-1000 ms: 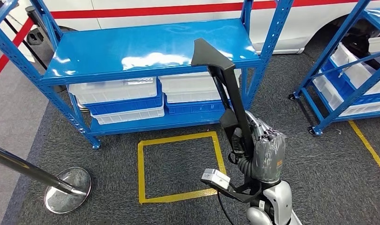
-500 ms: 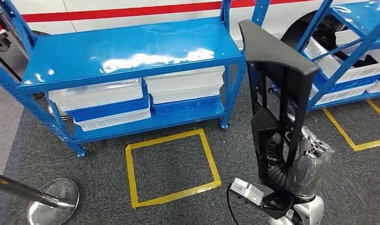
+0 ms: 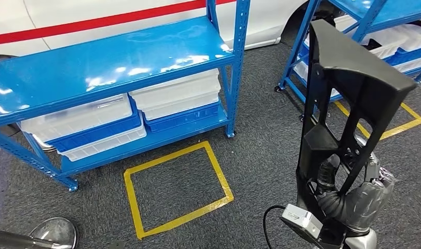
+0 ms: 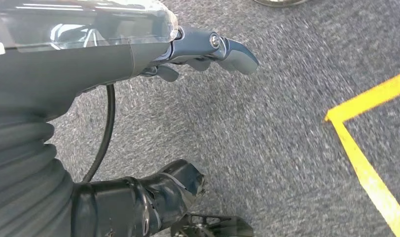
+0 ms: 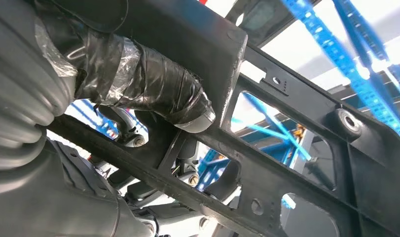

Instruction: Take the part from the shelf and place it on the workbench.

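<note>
The whole picture has slid to the left since a moment ago, so the robot is turning; the blue shelf (image 3: 109, 57) has not moved by itself. The black part (image 3: 348, 93) now looks bigger and closer in the head view, and it stands taller than before. The right hand (image 3: 361, 199) holds the part low down. Its fingers (image 5: 153, 89) are wrapped through the open gaps of the frame, and the thumb presses against one of the bars. The part goes straight up from the fingers, with its long side up and down and its wide flat end at the top, far above the hand. So the part is off the shelf and up in the air, right at the fingers, touching them. The left hand (image 4: 207, 49) hangs down by the floor, over the grey carpet (image 3: 260, 150). Its fingers are a little bent and hold nothing; I cannot tell for sure how wide they are. It is well away from the part, so the right hand is the one that must do the job. I think the next move is to keep turning right and carry the part away from the blue shelf, towards the workbench. The tall end could tip, so the hand should carry it slowly.
</note>
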You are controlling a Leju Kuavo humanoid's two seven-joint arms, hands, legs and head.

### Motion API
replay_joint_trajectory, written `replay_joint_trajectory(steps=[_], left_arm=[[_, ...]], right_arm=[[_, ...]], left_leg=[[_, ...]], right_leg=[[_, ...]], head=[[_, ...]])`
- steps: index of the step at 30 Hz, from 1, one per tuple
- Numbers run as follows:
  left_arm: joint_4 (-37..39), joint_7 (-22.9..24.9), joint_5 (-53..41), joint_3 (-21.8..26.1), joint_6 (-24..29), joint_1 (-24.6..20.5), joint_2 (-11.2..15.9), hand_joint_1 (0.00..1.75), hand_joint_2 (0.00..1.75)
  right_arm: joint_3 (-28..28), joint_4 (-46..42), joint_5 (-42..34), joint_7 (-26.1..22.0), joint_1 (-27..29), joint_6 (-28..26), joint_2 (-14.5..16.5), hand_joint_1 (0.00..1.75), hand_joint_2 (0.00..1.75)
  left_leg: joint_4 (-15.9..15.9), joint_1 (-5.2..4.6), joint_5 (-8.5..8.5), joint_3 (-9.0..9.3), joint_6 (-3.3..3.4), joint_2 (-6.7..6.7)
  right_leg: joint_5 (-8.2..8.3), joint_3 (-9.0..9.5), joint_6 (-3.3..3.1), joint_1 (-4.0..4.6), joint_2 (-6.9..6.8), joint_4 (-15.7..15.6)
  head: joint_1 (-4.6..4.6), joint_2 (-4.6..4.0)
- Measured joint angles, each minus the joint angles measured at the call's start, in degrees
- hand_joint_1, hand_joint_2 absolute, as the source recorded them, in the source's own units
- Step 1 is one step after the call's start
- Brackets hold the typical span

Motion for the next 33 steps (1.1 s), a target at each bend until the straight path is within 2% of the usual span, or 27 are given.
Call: replay_joint_trajectory(steps=[1, 2, 3, 5, 6, 7, 9, 10, 11, 12, 13, 14, 15, 16, 17, 19, 21, 22, 24, 25, 27, 29, 30, 31, 32, 33], left_arm=[[0.0, 0.0, 0.0, 0.1, 0.0, 0.1, 0.0, 0.0, 1.75], [0.0, 0.1, 0.1, 0.1, 0.1, 0.1, 0.0, 0.0, 1.75], [0.0, 0.1, 0.1, 0.1, 0.1, 0.1, 0.0, 0.0, 1.75], [0.0, 0.1, 0.1, 0.2, 0.2, 0.1, 0.0, 0.0, 1.75], [0.0, 0.2, 0.1, 0.3, 0.3, 0.1, 0.0, 0.0, 1.75], [0.0, 0.2, 0.1, 0.4, 0.3, 0.0, 0.0, 0.0, 1.75], [0.0, 0.3, 0.1, 0.6, 0.4, -0.1, 0.0, 0.0, 1.75], [0.0, 0.3, 0.2, 0.6, 0.4, -0.1, 0.0, 0.0, 1.75], [0.0, 0.3, 0.2, 0.7, 0.4, -0.1, -0.1, 0.0, 1.75], [0.0, 0.3, 0.2, 0.8, 0.4, -0.1, -0.1, 0.0, 1.75], [0.0, 0.3, 0.3, 0.9, 0.4, 0.0, -0.1, 0.0, 1.75], [0.0, 0.3, 0.3, 1.0, 0.4, 0.0, -0.1, 0.0, 1.75], [0.0, 0.3, 0.3, 1.1, 0.4, 0.1, -0.1, 0.0, 1.75], [0.0, 0.4, 0.3, 1.1, 0.4, 0.1, -0.1, 0.0, 1.75], [0.0, 0.4, 0.3, 1.2, 0.4, 0.1, -0.1, 0.0, 1.75], [0.0, 0.5, 0.4, 1.2, 0.4, 0.0, -0.1, 0.0, 1.75], [0.0, 0.6, 0.5, 1.2, 0.4, 0.0, -0.2, 0.0, 1.75], [0.0, 0.6, 0.6, 1.2, 0.4, 0.0, -0.2, 0.0, 1.75], [0.0, 0.7, 0.6, 1.2, 0.4, -0.2, -0.2, 0.0, 1.75], [0.0, 0.8, 0.7, 1.2, 0.4, -0.2, -0.2, 0.0, 1.75], [0.0, 0.9, 0.7, 1.2, 0.4, -0.3, -0.3, 0.0, 1.75], [0.0, 0.9, 0.7, 1.2, 0.5, -0.1, -0.3, 0.0, 1.75], [0.0, 0.9, 0.7, 1.2, 0.5, 0.0, -0.3, 0.0, 1.75], [0.0, 1.0, 0.7, 1.2, 0.5, 0.1, -0.3, 0.0, 1.75], [0.0, 1.0, 0.7, 1.2, 0.5, 0.1, -0.3, 0.0, 1.75], [0.0, 1.0, 0.8, 1.2, 0.5, 0.1, -0.3, 0.0, 1.75]], right_arm=[[-0.2, 0.0, -0.2, -0.2, 0.4, 0.0, 0.0, 1.75, 1.75], [-0.4, 0.0, -0.5, -0.4, 0.8, 0.0, 0.1, 1.75, 1.75], [-0.6, -0.1, -0.7, -0.5, 1.1, 0.0, 0.1, 1.75, 1.75], [-1.0, -0.5, -1.2, -1.0, 1.6, 0.0, 0.3, 1.75, 1.75], [-1.2, -0.8, -1.4, -1.2, 1.9, 0.0, 0.4, 1.75, 1.75], [-1.4, -1.0, -1.6, -1.5, 2.2, 0.0, 0.4, 1.75, 1.75], [-1.8, -1.5, -2.1, -2.0, 3.0, -0.1, 0.6, 1.75, 1.75], [-2.1, -1.8, -2.3, -2.3, 3.5, -0.1, 0.7, 1.75, 1.75], [-2.3, -2.1, -2.5, -2.5, 3.8, -0.1, 0.8, 1.75, 1.75], [-2.6, -2.3, -2.7, -2.8, 4.0, -0.1, 0.8, 1.75, 1.75], [-2.7, -2.4, -2.9, -3.0, 4.1, -0.1, 0.8, 1.75, 1.75], [-2.9, -2.4, -3.1, -3.3, 4.3, -0.1, 0.9, 1.75, 1.75], [-3.1, -2.4, -3.3, -3.4, 4.6, -0.1, 1.0, 1.75, 1.75], [-3.2, -2.4, -3.6, -3.6, 4.9, -0.1, 1.1, 1.75, 1.75], [-3.5, -2.5, -3.9, -3.7, 5.1, -0.1, 1.1, 1.75, 1.75], [-3.9, -2.8, -4.5, -3.9, 5.6, -0.1, 1.2, 1.75, 1.75], [-4.2, -3.2, -4.9, -4.0, 5.8, -0.1, 1.2, 1.75, 1.75], [-4.3, -3.3, -5.1, -4.0, 6.0, -0.1, 1.3, 1.75, 1.75], [-4.8, -3.6, -5.2, -4.0, 6.4, -0.1, 1.3, 1.75, 1.75], [-5.1, -3.7, -5.3, -4.1, 6.7, -0.1, 1.4, 1.75, 1.75], [-5.6, -4.1, -5.7, -4.1, 6.9, -0.1, 1.5, 1.75, 1.75], [-5.9, -4.3, -5.9, -4.2, 7.1, -0.1, 1.5, 1.75, 1.75], [-6.1, -4.3, -5.9, -4.2, 7.2, -0.1, 1.6, 1.75, 1.75], [-6.2, -4.3, -6.0, -4.2, 7.4, -0.1, 1.6, 1.75, 1.75], [-6.4, -4.3, -6.1, -4.2, 7.5, -0.1, 1.7, 1.75, 1.75], [-6.7, -4.3, -6.2, -4.2, 7.6, -0.1, 1.7, 1.75, 1.75]], left_leg=[[1.2, -0.01, 0.2, -0.63, 0.05, -0.13], [0.2, -0.02, 1.55, -0.23, 0.19, -0.25], [-3.0, -0.03, 3.69, 1.13, 0.43, -0.68], [-10.6, -0.02, 7.15, 4.42, 1.06, -2.94], [-13.1, -0.06, 7.85, 5.51, 1.27, -3.91], [-14.3, -0.14, 7.88, 6.0, 1.4, -4.47], [-14.9, -0.15, 8.0, 6.31, 1.68, -3.75], [-15.3, -0.05, 8.25, 6.48, 1.95, -3.18], [-15.7, 0.08, 8.51, 6.65, 2.29, -2.54], [-16.1, 0.2, 8.72, 6.79, 2.56, -1.82], [-16.1, 0.11, 8.76, 6.84, 2.71, -1.12], [-16.1, 0.07, 8.73, 6.83, 2.82, -0.42], [-16.1, 0.03, 8.67, 6.81, 2.83, 0.3], [-16.0, 0.03, 8.57, 6.81, 2.81, 1.01], [-15.9, 0.05, 8.43, 6.84, 2.74, 1.7], [-15.6, 0.08, 7.98, 6.99, 2.33, 2.91], [-15.1, -0.13, 7.45, 7.14, 1.63, 3.82], [-15.0, -0.26, 7.25, 7.23, 1.29, 4.22], [-15.1, -0.32, 7.05, 7.53, 0.72, 5.0], [-15.0, -0.22, 6.72, 7.62, 0.43, 4.94], [-12.3, 0.0, 4.59, 6.58, 0.01, 3.15], [-5.4, 0.04, 0.89, 3.36, -0.03, 0.75], [-1.7, 0.03, -0.48, 1.6, 0.02, 0.21], [0.5, 0.01, -0.83, 0.42, 0.13, -0.05], [0.7, -0.01, -0.05, 0.16, 0.31, -0.19], [-1.3, -0.04, 1.74, 0.94, 0.56, -0.41]], right_leg=[[0.0, 0.0, -0.03, 0.08, 0.64, 0.1], [0.0, 0.01, -0.03, 0.13, 1.31, 0.1], [0.0, 0.03, -0.03, 0.16, 1.99, 0.2], [-0.02, -0.11, 0.13, 0.17, 3.26, 0.5], [0.04, -0.31, 0.38, 0.1, 3.81, 0.6], [0.13, -0.55, 0.7, -0.01, 4.31, 0.7], [0.4, -0.85, 1.48, -0.18, 5.14, 0.6], [0.25, -1.0, 1.78, -0.12, 4.52, 0.8], [-0.49, -1.45, 2.04, -0.01, 3.33, 1.8], [-1.83, -2.39, 2.25, 0.07, 1.85, 3.8], [-3.62, -3.83, 2.43, 0.0, 0.36, 6.9], [-5.43, -5.57, 2.63, -0.14, -0.31, 10.6], [-6.57, -7.05, 2.83, -0.34, -0.56, 13.7], [-6.73, -7.76, 3.02, -0.55, -0.71, 15.3], [-5.87, -7.4, 3.2, -0.76, -0.91, 14.8], [-2.63, -3.75, 3.34, -1.03, -2.28, 8.1], [-0.92, -0.68, 2.86, -0.72, -3.77, 2.2], [-0.96, -0.24, 2.49, -0.49, -4.03, 1.1], [-0.94, -0.33, 1.71, -0.27, -3.02, 1.1], [-0.86, -0.28, 1.35, -0.32, -2.54, 0.9], [-0.6, -0.16, 0.58, -0.5, -1.58, 0.6], [-0.49, -0.21, 0.09, -0.38, -0.58, 0.5], [-0.49, -0.25, -0.04, -0.24, 0.05, 0.5], [-0.49, -0.26, -0.09, -0.1, 0.76, 0.6], [-0.48, -0.26, -0.11, 0.02, 1.52, 0.7], [-0.49, -0.23, -0.11, 0.1, 2.29, 0.8]], head=[[0.01, 0.0], [0.01, 0.0], [0.01, 0.0], [0.02, 0.0], [0.01, 0.01], [0.01, 0.01], [0.0, 0.01], [0.02, 0.01], [0.07, 0.01], [0.12, 0.0], [0.17, 0.0], [0.21, 0.0], [0.22, 0.0], [0.21, 0.01], [0.22, 0.0], [0.22, -0.01], [0.18, -0.01], [0.17, -0.01], [0.14, -0.01], [0.16, -0.01], [0.14, 0.0], [0.12, 0.01], [0.14, 0.01], [0.14, 0.01], [0.14, 0.0], [0.14, 0.01]])
